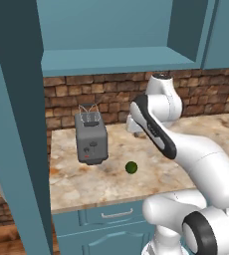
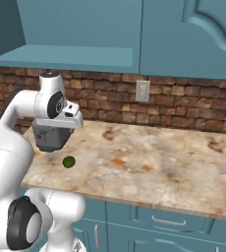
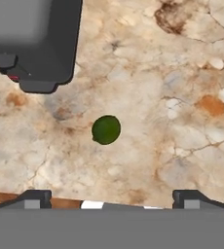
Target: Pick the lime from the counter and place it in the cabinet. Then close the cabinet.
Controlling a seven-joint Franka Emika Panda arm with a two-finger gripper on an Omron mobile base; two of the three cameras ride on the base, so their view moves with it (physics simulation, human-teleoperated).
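Observation:
The lime (image 1: 131, 167) is a small dark green ball lying on the beige marbled counter (image 1: 186, 139), a little in front and right of the toaster. It also rests on the counter's left part (image 2: 69, 161). Seen from above, the lime (image 3: 106, 129) lies near the picture's middle, well below my gripper (image 3: 112, 198). The gripper hangs over the counter with its two fingertips (image 3: 34, 198) wide apart and nothing between them, so it is open. The teal cabinet (image 1: 116, 61) above the counter stands open, its shelf bare, its door (image 1: 14, 129) swung out at the left.
A dark grey toaster (image 1: 91, 137) stands on the counter's left part, close behind the lime (image 3: 31, 39). A brick wall with a wall outlet (image 2: 143, 90) backs the counter. Teal drawers (image 1: 117, 214) sit below. A closed cabinet door (image 2: 193, 39) is to the right.

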